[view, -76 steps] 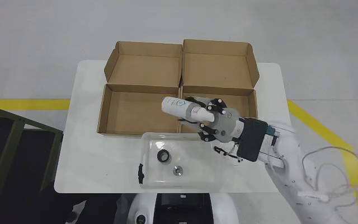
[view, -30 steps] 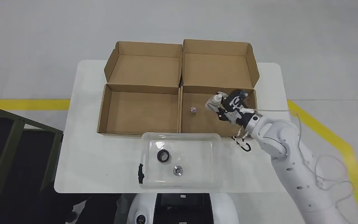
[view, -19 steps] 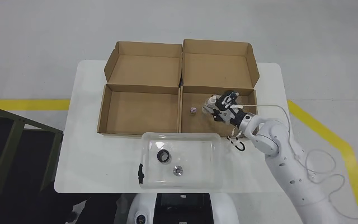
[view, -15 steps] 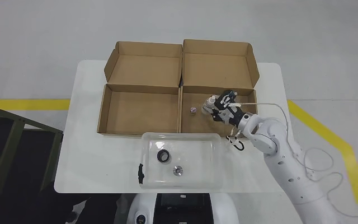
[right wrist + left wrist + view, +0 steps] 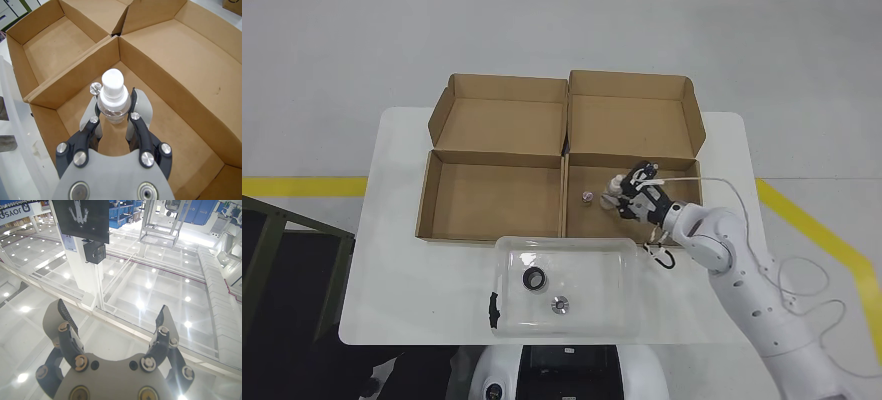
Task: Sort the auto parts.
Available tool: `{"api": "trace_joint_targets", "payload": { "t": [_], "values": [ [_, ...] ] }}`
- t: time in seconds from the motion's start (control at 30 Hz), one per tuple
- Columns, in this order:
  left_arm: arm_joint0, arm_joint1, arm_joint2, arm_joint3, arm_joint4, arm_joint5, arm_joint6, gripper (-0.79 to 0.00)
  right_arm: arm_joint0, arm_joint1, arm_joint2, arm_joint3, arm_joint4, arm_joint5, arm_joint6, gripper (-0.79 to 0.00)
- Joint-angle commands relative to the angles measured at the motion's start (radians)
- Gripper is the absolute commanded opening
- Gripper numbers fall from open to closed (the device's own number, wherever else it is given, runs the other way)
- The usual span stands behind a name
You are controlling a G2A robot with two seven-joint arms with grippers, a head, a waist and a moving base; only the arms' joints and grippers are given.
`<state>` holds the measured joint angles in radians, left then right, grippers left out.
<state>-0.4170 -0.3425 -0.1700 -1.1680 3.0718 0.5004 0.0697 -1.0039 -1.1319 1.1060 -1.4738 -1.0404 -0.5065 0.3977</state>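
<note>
The right gripper [image 5: 114,98], jaws closed round a small clear bottle's [image 5: 112,84] shoulder, holds it inside the box [image 5: 170,79] near the surface's right edge; likely light, rigid and slick, it is best gripped at the body.

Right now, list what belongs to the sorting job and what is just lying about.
Job: bottle in right end effector; small metal part in right box; left box; clear bin with black ring and metal disc.
Lying about: left end effector, open, idle; dark rack; yellow floor tape.
</note>
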Motion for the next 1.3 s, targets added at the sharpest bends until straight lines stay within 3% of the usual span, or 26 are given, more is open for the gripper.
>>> {"api": "trace_joint_targets", "payload": {
  "t": [0.0,0.1,0.17,0.2,0.47,0.93,1.27],
  "values": [
    [0.000,0.000,0.000,0.000,0.000,0.000,0.000,0.000,0.004,-0.002,-0.005,0.007,0.002,-0.002,0.002,-0.514],
    [0.000,0.000,0.000,0.000,0.000,0.000,0.000,0.000,0.008,-0.003,-0.011,0.011,0.002,-0.006,0.004,-0.400],
    [0.000,0.000,0.000,0.000,0.000,0.000,0.000,0.000,0.007,-0.004,-0.012,0.010,0.001,-0.008,0.004,-0.080],
    [0.000,0.000,0.000,0.000,0.000,0.000,0.000,0.000,0.007,-0.004,-0.013,0.008,0.001,-0.009,0.005,0.000],
    [0.000,0.000,0.000,0.000,0.000,0.000,0.000,0.000,-0.015,0.003,0.015,-0.074,-0.026,-0.002,0.002,0.000],
    [0.000,0.000,0.000,0.000,0.000,0.000,0.000,0.000,-0.094,0.025,0.075,-0.391,-0.069,-0.074,0.064,0.000],
    [0.000,0.000,0.000,0.000,0.000,0.000,0.000,0.000,-0.145,0.030,0.003,-0.572,-0.068,-0.153,0.153,0.000]
  ]
}}
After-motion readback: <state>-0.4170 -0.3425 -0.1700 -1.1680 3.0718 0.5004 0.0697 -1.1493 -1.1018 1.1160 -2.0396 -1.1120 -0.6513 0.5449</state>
